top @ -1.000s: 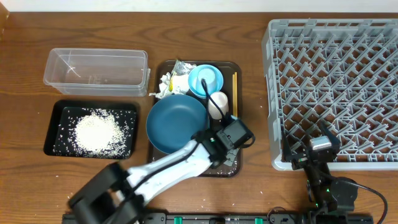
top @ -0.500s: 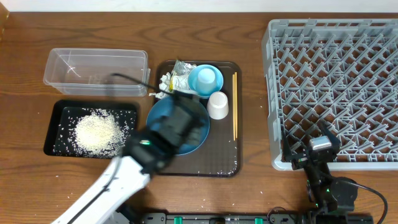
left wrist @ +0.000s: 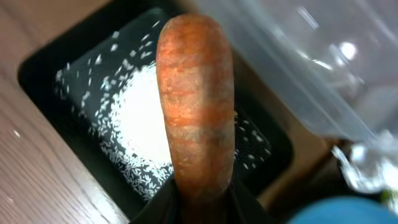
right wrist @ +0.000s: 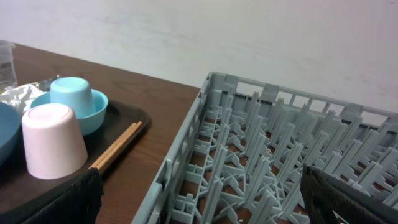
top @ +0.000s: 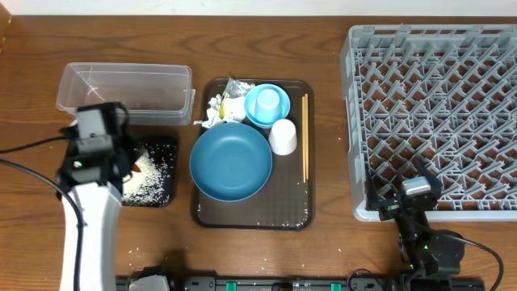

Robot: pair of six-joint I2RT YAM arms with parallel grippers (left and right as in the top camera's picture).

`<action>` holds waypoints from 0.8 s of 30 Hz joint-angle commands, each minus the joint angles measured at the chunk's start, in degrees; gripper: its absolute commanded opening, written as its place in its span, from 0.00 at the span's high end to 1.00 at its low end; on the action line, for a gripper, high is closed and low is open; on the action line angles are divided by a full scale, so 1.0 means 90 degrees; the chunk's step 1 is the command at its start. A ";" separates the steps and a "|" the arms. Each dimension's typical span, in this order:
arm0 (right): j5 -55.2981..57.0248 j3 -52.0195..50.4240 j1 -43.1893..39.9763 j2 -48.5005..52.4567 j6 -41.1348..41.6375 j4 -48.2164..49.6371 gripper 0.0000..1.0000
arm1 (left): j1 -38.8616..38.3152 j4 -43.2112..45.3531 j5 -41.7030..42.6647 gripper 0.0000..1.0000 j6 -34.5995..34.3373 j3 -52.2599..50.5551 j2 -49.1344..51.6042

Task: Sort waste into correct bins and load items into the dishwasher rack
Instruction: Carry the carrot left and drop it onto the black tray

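Note:
My left gripper (left wrist: 202, 202) is shut on the orange carrot piece (left wrist: 196, 106) and holds it above the black tray (left wrist: 43, 68), over the white rice (left wrist: 146, 118). From overhead, the left gripper (top: 129, 164) covers the tray's left half (top: 160, 182). The clear tub (top: 125, 87) lies just behind it and also shows in the left wrist view (left wrist: 311, 68). My right gripper (right wrist: 211, 205) is open and empty at the grey dishwasher rack's (right wrist: 261, 155) front left corner; overhead shows it there too (top: 404, 198). The rack (top: 436, 113) holds no dishes.
The brown serving tray (top: 250, 212) holds the large dark blue bowl (top: 231, 161), a light blue bowl with an upturned cup (top: 266, 105), a pale cup (top: 283, 137), chopsticks (top: 304, 137), white napkins (top: 216, 109) and a silver wrapper (top: 236, 87). Rice grains lie on the table's front edge.
My left arm has swung from the brown tray leftward to above the black tray, carrying the carrot. The right arm has not moved.

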 commanded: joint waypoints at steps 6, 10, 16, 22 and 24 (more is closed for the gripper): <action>0.0010 -0.0007 -0.0083 -0.0034 -0.0073 -0.0027 0.01 | 0.1112 0.0665 0.1132 0.79 -0.0219 -0.0073 0.1496; 0.0010 -0.0007 -0.0080 -0.0034 -0.0073 -0.0027 0.01 | 0.1387 0.0879 0.1200 0.78 -0.0435 -0.0073 0.1957; 0.0010 -0.0007 -0.0083 -0.0027 -0.0073 -0.0027 0.01 | 0.1530 0.0920 0.1219 0.73 -0.0478 -0.0073 0.2161; 0.0010 -0.0007 -0.0083 -0.0029 -0.0073 -0.0027 0.01 | 0.1530 0.0916 0.1226 0.68 -0.0478 -0.0073 0.2161; 0.0010 -0.0007 -0.0083 -0.0027 -0.0073 -0.0027 0.01 | 0.1530 0.0906 0.1297 0.61 -0.0476 -0.0073 0.2161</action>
